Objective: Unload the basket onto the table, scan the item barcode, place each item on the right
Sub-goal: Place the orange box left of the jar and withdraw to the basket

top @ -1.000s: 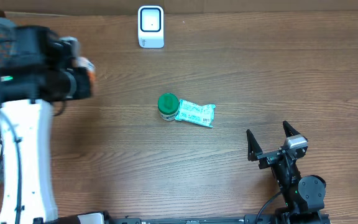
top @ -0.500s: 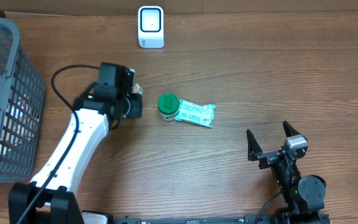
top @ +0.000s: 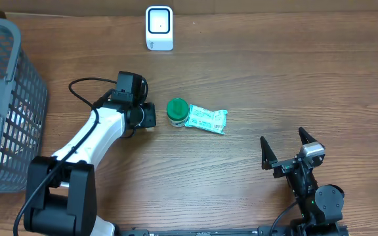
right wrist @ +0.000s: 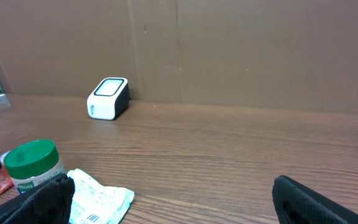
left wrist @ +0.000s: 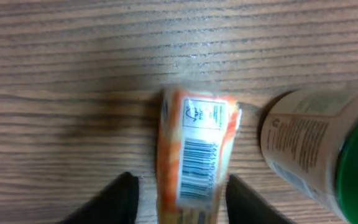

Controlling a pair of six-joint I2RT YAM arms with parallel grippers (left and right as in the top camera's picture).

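Now orange packet [left wrist: 194,146] lies between left pincer [left wrist: 180,194] fingers.

Glossy orange plastic packet [left wrist: 194,155], matt grained wood table [left wrist: 73,50], green plastic lid [top: 177,109]

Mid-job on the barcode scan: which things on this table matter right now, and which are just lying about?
In the job: orange packet with a printed barcode, between the fingers of the left gripper; white box-shaped barcode scanner at the far edge.
Lying about: green-lidded plastic jar; teal-and-white foil packet beside it; grey mesh basket; right gripper, open and idle.
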